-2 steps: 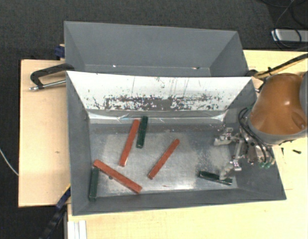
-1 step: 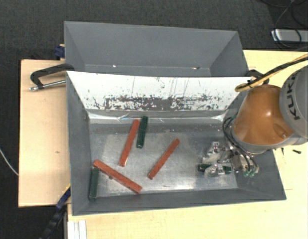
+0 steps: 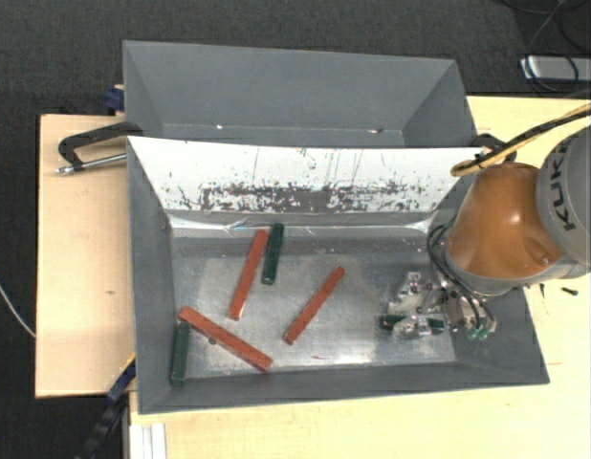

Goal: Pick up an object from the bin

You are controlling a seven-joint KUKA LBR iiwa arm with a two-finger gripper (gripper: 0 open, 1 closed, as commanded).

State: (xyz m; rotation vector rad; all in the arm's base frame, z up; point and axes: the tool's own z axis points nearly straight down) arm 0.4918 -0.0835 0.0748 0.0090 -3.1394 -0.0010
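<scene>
My gripper (image 3: 410, 309) hangs low over the right part of the bin floor, below the orange cover, with a dark green stick under it, at its fingers. The next nearest thing is an orange-red stick (image 3: 314, 304) lying slanted to its left, apart from it. Further left another orange-red stick (image 3: 248, 273) lies beside a short dark green stick (image 3: 272, 253).
At the front left a long orange-red stick (image 3: 225, 338) lies slanted, with a dark green stick (image 3: 180, 352) against the left wall. The arm and its orange cover fill the bin's right corner. Bare floor lies between the other sticks and the gripper.
</scene>
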